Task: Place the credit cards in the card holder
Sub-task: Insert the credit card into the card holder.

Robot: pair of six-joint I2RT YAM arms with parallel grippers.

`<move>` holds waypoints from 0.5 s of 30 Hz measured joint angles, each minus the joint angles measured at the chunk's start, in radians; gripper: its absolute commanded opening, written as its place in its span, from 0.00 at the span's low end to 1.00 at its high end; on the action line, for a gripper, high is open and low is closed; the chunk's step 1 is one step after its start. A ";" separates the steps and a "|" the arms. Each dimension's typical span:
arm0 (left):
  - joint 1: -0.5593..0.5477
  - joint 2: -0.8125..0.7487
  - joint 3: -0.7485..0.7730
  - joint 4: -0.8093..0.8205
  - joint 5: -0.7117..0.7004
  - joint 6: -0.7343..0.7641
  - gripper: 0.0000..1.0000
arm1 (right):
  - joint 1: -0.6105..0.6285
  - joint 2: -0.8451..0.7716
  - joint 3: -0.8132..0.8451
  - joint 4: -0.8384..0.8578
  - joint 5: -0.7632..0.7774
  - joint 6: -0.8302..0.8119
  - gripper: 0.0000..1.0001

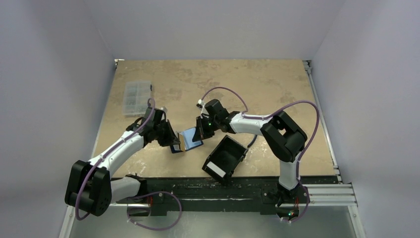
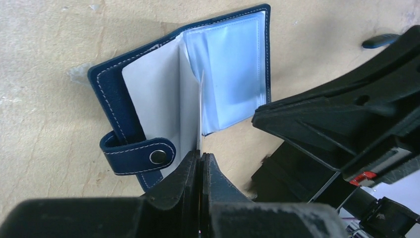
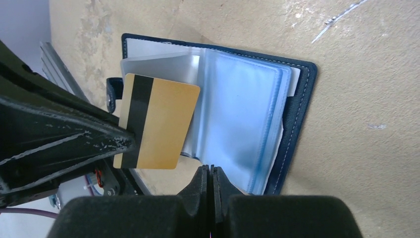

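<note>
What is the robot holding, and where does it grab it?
The left end effector pinches the gold card by its black-striped edge. The right end effector is shut; hold unclear.

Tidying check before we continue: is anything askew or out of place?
The black box-shaped tray with a white label sits crooked, seemingly tipped, near the tan table's front edge. Nothing looks spilled or damaged.

One card holder (image 3: 247, 99), one gold card (image 3: 156, 126), one black tray (image 1: 228, 154), one clear box (image 1: 136, 97)

Left gripper (image 2: 200, 162) and right gripper (image 3: 210, 173), both closed, near each other.
</note>
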 measured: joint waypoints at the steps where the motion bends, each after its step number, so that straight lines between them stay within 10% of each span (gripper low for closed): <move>1: 0.000 0.000 -0.003 0.009 0.006 0.000 0.00 | 0.000 0.004 0.000 0.000 0.000 -0.001 0.00; 15: 0.026 0.000 -0.043 0.080 0.072 0.003 0.00 | 0.000 0.016 0.000 0.001 0.001 -0.006 0.00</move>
